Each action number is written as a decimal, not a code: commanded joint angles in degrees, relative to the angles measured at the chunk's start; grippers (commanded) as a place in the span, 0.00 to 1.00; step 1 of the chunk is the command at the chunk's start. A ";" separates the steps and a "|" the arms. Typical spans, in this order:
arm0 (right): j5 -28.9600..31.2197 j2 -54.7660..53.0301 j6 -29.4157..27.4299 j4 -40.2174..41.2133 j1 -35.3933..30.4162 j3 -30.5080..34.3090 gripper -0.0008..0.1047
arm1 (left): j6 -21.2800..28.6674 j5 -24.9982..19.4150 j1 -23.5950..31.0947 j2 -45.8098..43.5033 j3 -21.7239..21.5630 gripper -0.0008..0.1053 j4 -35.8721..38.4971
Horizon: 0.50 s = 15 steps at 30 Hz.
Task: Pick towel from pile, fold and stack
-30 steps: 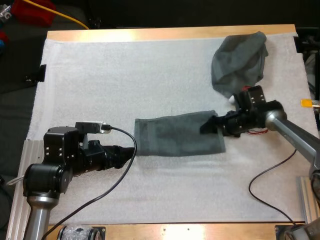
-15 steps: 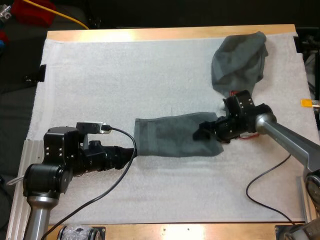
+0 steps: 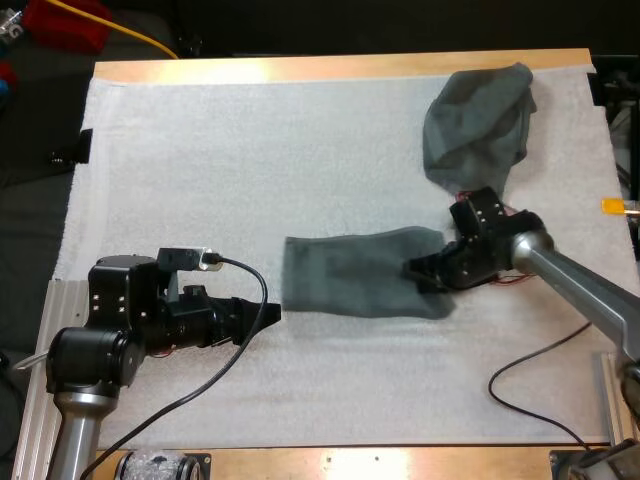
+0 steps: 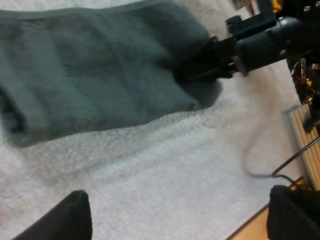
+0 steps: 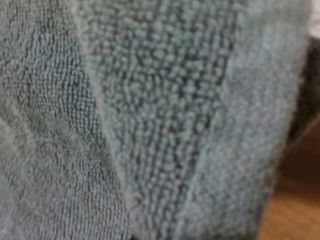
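You have two dark grey-green towels on the white mat (image 3: 230, 160) and two pincers at work. The folded towel (image 3: 350, 285) lies flat as a long strip in the middle of the mat, a little right of centre. The crumpled towel (image 3: 475, 125) sits heaped at the far edge of the mat, right of centre, its near end close to the strip's right end, its edge reaching the wooden bench (image 3: 340, 66) border.

Your right pincer (image 3: 422, 272) is clamped on the right end of the folded towel, with the fabric pressed close against it in the right wrist view. Your left pincer (image 3: 272, 313) is raised well above bare mat just left of the folded towel's left end, apart from it; its fingers (image 4: 75, 217) stand wide apart and hold nothing
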 commanded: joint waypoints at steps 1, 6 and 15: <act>3.95 -1.29 -1.33 2.79 -0.03 0.10 0.03 | 0.39 1.05 -0.31 -0.28 -0.30 0.66 0.14; 13.69 -5.22 -2.88 8.12 -0.03 0.10 0.03 | 0.39 1.43 -2.36 -0.28 -0.30 0.66 0.81; 31.09 -9.84 -5.68 18.51 -0.03 -0.12 0.03 | 0.39 1.31 -7.82 -0.28 -0.30 0.66 2.41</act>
